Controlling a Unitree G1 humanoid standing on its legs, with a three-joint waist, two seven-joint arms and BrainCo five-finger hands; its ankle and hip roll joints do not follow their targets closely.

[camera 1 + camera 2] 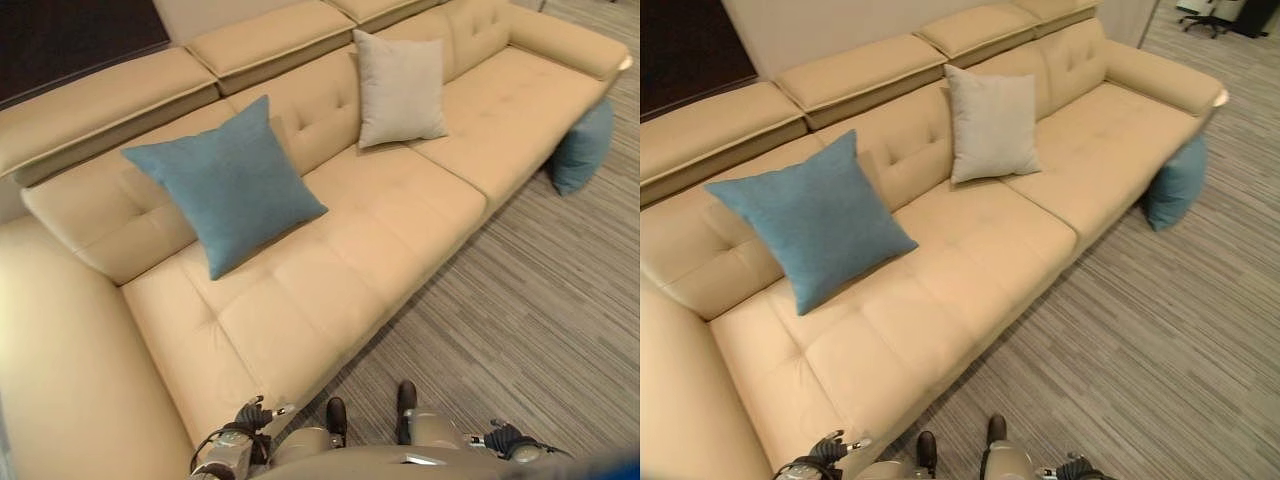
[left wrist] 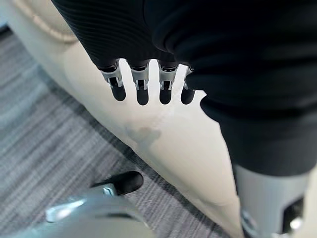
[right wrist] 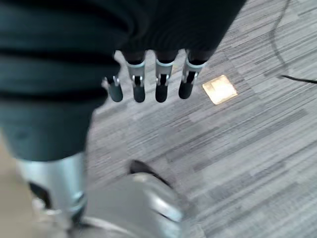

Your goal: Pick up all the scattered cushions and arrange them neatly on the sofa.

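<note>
A blue cushion (image 1: 228,183) leans against the backrest at the left part of the beige sofa (image 1: 400,200). A pale grey cushion (image 1: 400,88) stands upright against the backrest further right. A second blue cushion (image 1: 582,147) sits on the carpet, propped against the sofa's right end below the armrest. My left hand (image 2: 142,89) hangs by the sofa's front edge, fingers straight and holding nothing. My right hand (image 3: 161,84) hangs over the carpet, fingers straight and empty too.
Grey striped carpet (image 1: 540,300) spreads in front of the sofa and to its right. A brass floor plate (image 3: 219,89) is set into the carpet near my right hand. An office chair (image 1: 1210,15) stands far off at the back right.
</note>
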